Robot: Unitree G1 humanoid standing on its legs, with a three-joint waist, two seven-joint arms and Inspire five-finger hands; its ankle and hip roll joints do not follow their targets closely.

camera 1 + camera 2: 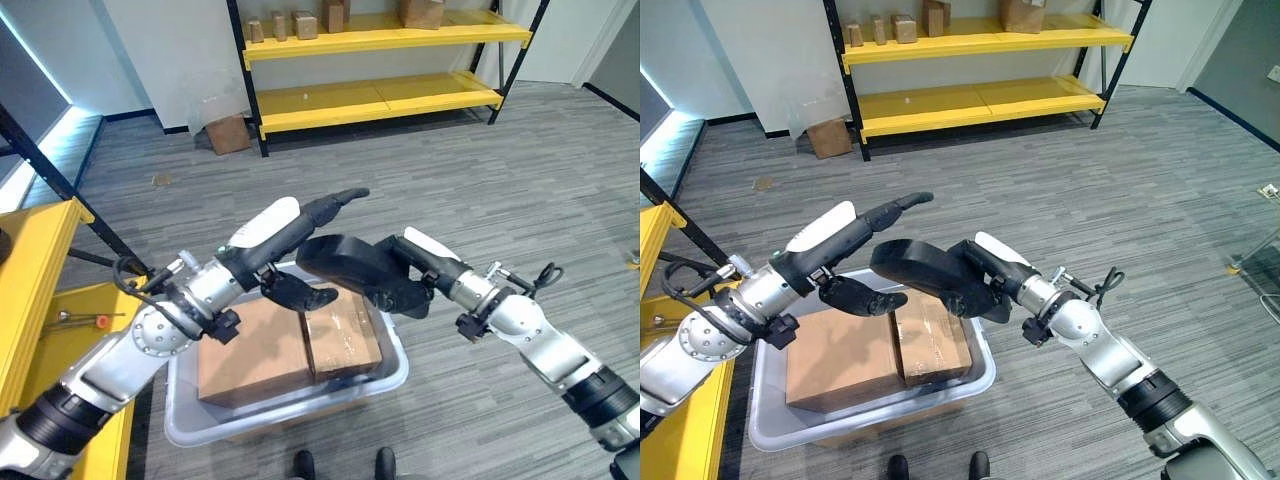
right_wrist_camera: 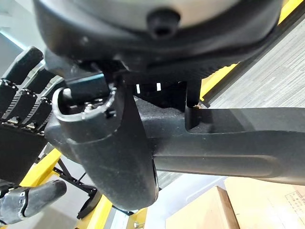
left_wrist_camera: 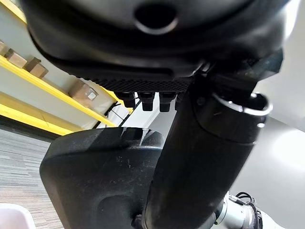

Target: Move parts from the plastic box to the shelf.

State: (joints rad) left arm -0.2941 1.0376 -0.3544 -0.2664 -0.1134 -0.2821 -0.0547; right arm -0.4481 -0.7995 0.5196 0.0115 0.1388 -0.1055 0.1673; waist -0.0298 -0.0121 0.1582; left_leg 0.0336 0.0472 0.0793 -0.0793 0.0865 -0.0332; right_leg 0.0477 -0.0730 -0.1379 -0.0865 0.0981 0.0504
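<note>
Left eye view showed a yellow shelf point(image 1: 380, 38) far beyond the fingers, bearing small boxes point(image 1: 293, 24). Right hand point(image 1: 400, 275) clenched around a black curved part point(image 1: 335, 258). Left hand point(image 1: 290, 255) was released beside it, above a clear plastic box point(image 1: 392, 378) holding cardboard cartons point(image 1: 290, 345).

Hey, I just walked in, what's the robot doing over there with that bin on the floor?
The robot holds a black part in its right hand above a plastic box that contains two cardboard boxes. The right hand is wrapped round the part, while the left hand has its fingers stretched out straight along the part's other side. A yellow shelf stands across the room with a few small items already on its top level.
</note>
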